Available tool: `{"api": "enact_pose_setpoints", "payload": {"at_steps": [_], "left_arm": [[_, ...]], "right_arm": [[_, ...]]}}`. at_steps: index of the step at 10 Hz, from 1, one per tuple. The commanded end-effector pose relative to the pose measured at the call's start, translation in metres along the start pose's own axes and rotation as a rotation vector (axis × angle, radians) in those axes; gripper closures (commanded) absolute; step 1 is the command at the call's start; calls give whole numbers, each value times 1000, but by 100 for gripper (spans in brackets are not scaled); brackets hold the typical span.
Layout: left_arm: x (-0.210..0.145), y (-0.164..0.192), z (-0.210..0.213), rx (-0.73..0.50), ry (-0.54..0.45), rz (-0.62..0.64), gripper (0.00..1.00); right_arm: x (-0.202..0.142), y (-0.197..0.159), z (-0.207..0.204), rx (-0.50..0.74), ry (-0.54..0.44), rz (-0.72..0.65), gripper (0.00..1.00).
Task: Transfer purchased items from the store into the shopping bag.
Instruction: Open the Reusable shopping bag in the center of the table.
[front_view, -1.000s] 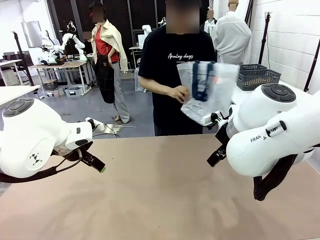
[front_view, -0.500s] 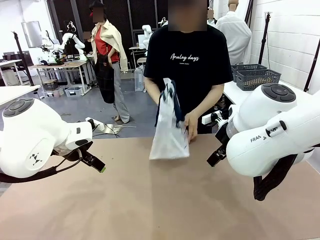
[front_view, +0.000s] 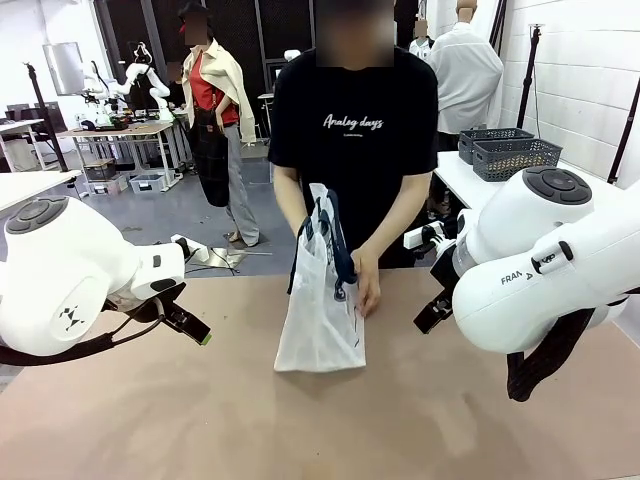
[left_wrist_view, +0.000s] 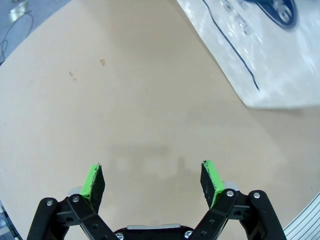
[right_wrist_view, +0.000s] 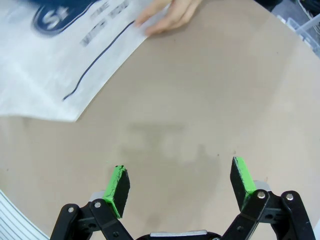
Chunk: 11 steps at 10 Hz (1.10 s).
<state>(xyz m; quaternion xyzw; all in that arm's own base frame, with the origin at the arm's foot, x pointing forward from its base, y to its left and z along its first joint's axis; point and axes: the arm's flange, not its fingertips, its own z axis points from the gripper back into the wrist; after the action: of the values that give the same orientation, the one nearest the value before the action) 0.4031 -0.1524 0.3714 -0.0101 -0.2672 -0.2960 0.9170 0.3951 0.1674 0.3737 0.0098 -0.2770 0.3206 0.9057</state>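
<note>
The shopping bag (front_view: 320, 300) is a whitish plastic tote with navy handles. It rests on the brown table (front_view: 320, 420) near the far middle, and a person's hand (front_view: 366, 280) holds its side. Its navy oval logo appears in the left wrist view (left_wrist_view: 272, 10) and the right wrist view (right_wrist_view: 62, 17). My left gripper (left_wrist_view: 152, 180) hangs open over bare table, left of the bag. My right gripper (right_wrist_view: 180, 182) is open over bare table, right of the bag. No store items are in view.
The person stands at the far edge of the table. Dark grey mesh baskets (front_view: 510, 152) sit on a white side table at the back right. Bare tabletop stretches in front of the bag.
The person carried the bag from the upper right down to the table's middle and set it there. Both arms stayed still.
</note>
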Motion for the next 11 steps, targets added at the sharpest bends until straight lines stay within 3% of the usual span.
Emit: {"api": "enact_pose_setpoints", "payload": {"at_steps": [1,11], "left_arm": [[0,1,0,0,0,3,0],[0,1,0,0,0,3,0]], "right_arm": [[0,0,0,0,0,0,0],[0,0,0,0,0,0,0]]}}
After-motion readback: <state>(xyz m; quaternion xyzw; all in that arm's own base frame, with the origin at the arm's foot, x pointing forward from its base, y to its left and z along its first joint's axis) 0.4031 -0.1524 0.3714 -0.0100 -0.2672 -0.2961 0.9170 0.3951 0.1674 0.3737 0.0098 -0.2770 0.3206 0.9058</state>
